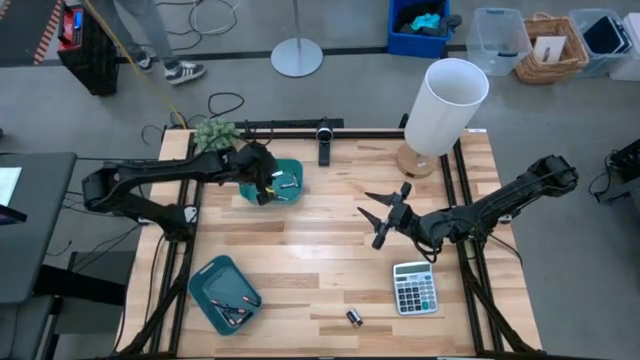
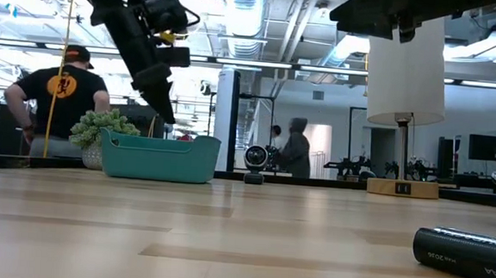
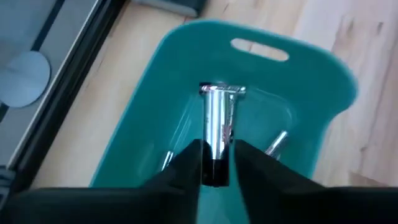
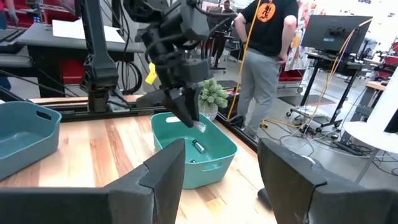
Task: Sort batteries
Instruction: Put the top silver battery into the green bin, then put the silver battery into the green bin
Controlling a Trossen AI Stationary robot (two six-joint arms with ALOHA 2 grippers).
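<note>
1. left hand: over the far teal plastic bin at the desk's back left, pointing down into it. its two dark fingers sit either side of a silvery cylindrical battery w/ a dark end, touching it or very nearly. grip looks slack, so i judge it's in mid let-go; can't tell if it's fully released.
2. key relation: that battery's long axis runs straight out from between the fingers, in line w/ the hand, silvery cap end aimed at the bin floor. drop path lies inside the bin walls, handle slot beyond it. so the next move prob. only needs the fingers to part more, no sideways shift.
3. already in that bin: at least two more small batteries, one thin silvery one just beside the held one; right wrist view shows a dark one on the floor of the bin too.
4. right hand: mid desk, right of centre, fingers spread wide, holding nothing, waiting.
5. further out: second teal tray at front left, w/ a few batteries in it.
6. one loose dark battery lies flat on the wooden desk at the front edge, just left of the grey calculator. the right hand is nearer to it than the left, so i'd guess that arm takes it.
7. white lamp at back right, small green plant by the far bin: both clear of the work.
</note>
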